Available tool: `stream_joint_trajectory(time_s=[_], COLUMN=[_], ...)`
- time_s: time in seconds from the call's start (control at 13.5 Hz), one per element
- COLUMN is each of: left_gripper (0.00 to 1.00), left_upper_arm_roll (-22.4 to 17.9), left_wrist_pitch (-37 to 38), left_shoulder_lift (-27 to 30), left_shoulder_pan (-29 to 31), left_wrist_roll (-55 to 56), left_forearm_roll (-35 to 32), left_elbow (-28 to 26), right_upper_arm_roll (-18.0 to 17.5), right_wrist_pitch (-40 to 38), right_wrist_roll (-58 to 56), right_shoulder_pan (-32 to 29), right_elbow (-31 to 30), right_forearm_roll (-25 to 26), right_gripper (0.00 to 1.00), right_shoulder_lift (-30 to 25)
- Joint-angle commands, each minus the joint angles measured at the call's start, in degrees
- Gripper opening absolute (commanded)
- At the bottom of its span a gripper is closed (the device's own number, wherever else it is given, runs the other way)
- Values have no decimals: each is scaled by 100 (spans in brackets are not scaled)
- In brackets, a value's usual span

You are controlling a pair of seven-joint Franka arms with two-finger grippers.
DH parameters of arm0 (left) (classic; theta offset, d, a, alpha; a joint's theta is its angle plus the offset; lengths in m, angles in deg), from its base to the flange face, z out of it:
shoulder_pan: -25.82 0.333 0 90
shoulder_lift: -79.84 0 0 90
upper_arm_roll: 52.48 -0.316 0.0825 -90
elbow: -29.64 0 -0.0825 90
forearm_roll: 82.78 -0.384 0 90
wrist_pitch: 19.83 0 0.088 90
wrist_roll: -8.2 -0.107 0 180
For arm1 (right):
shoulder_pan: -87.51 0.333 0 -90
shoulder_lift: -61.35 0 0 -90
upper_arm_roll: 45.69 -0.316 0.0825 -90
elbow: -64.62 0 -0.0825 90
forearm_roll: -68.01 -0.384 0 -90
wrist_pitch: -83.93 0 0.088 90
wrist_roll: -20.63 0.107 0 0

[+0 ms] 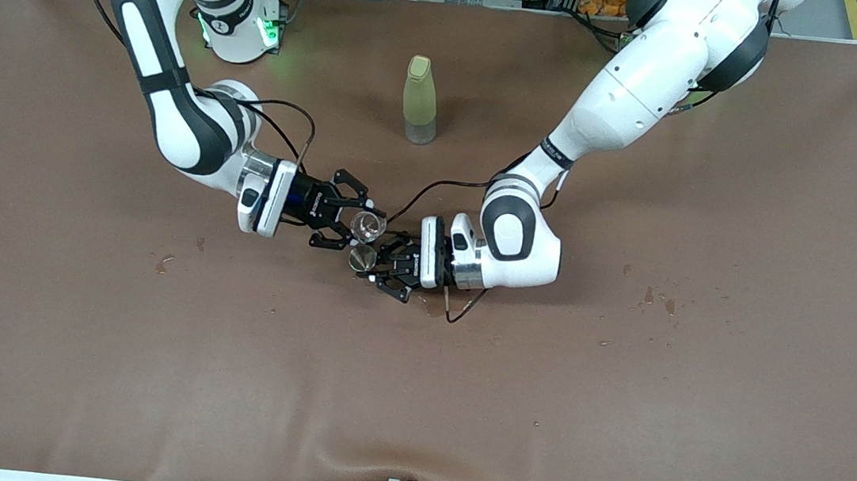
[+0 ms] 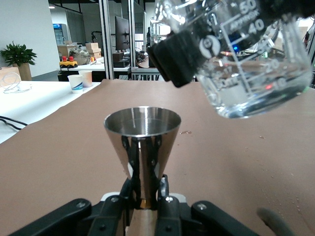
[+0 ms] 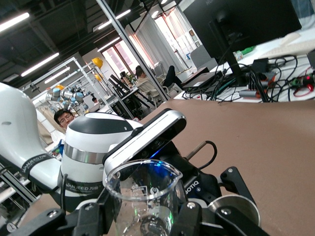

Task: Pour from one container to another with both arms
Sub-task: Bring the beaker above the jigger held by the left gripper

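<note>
While the right gripper, jaws clenched on a glass beaker, holds it tilted just above and beside the metal jigger gripped upright by the left gripper over mid-tabletop, the beaker's mouth must tip nearer the cup's rim.

The left claw and the right claw are met tip to tip over the middle of the surface. A metal cup is held in the left claw, and a glass beaker in the right claw is tilted just above and beside it. A bottle is stood upright on the surface, farther from the front camera than both claws.
</note>
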Motion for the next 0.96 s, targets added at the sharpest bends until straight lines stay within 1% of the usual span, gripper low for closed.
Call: stream_joint_trajectory(time_s=[0.0,0.37,0.89], left_gripper=[0,0,0], left_upper_arm_roll=[-38,-47,-47], left_wrist_pitch=[-88,-88,-88], left_shoulder_lift=[-69,-60,-69], left_shoulder_pan=[-103,-103,-130], left_wrist_roll=[-99,-108,-108], left_forearm_roll=[308,308,308], left_elbow=[156,156,156], right_upper_arm_roll=[27,27,27], right_wrist_pitch=[50,41,32], right_wrist_roll=[241,960,1673], right_shoulder_pan=[81,151,90], right_elbow=[-5,-5,48], right_forearm_roll=[-97,-97,-124], right_gripper=[0,0,0], right_shoulder_lift=[-28,-28,-11])
